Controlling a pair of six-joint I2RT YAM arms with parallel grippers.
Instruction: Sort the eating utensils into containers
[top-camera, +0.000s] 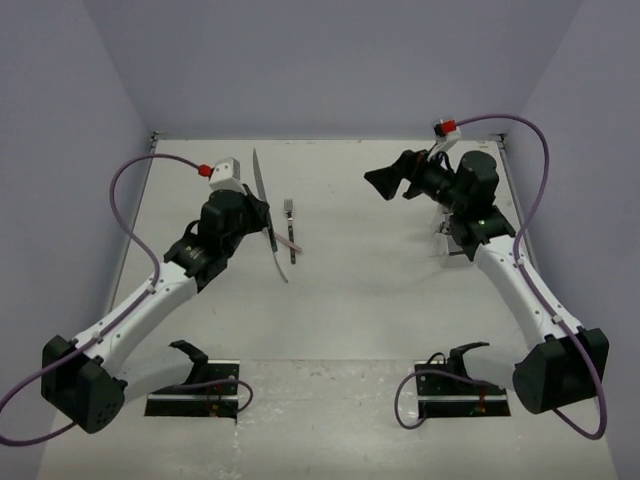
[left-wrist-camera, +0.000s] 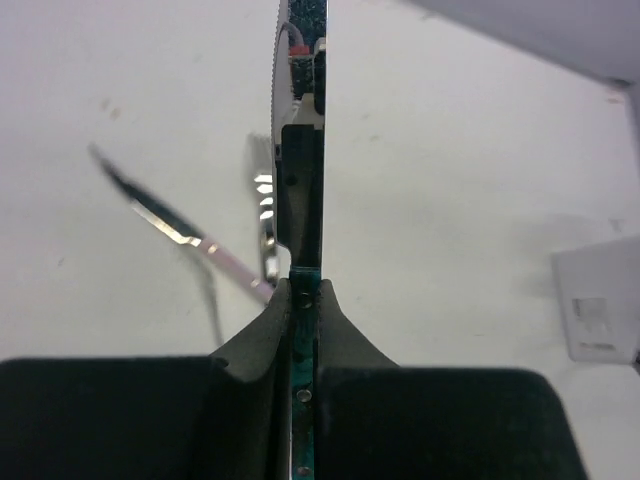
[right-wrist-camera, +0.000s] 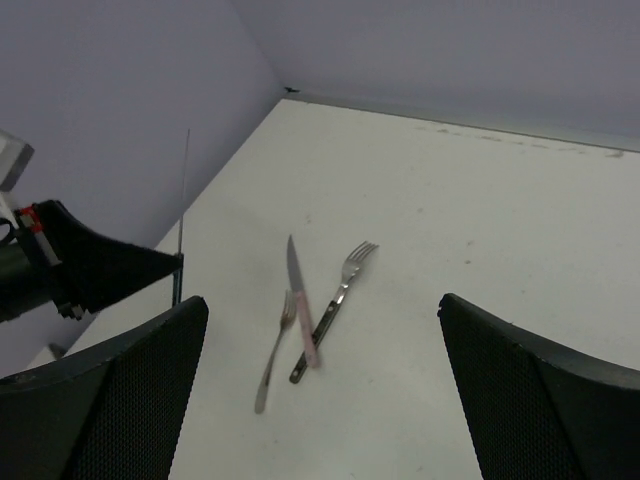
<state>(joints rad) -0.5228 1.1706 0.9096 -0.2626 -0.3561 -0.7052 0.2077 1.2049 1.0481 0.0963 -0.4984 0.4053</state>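
My left gripper (top-camera: 260, 214) is shut on a teal-handled knife (top-camera: 258, 178) and holds it edge-up above the table. In the left wrist view the jaws (left-wrist-camera: 303, 292) clamp the teal handle and the serrated blade (left-wrist-camera: 300, 60) points away. On the table beside it lie a pink-handled knife (right-wrist-camera: 302, 305), a dark-handled fork (right-wrist-camera: 340, 295) and an all-silver fork (right-wrist-camera: 272, 358), crossing each other. They also show in the top view, around the dark-handled fork (top-camera: 289, 215). My right gripper (top-camera: 385, 181) is open and empty, held high at the right. A white container (top-camera: 450, 243) sits partly hidden under the right arm.
The container's corner (left-wrist-camera: 598, 310) shows at the right of the left wrist view. Purple walls close the table at the back and both sides. Both arms' cables loop beside them.
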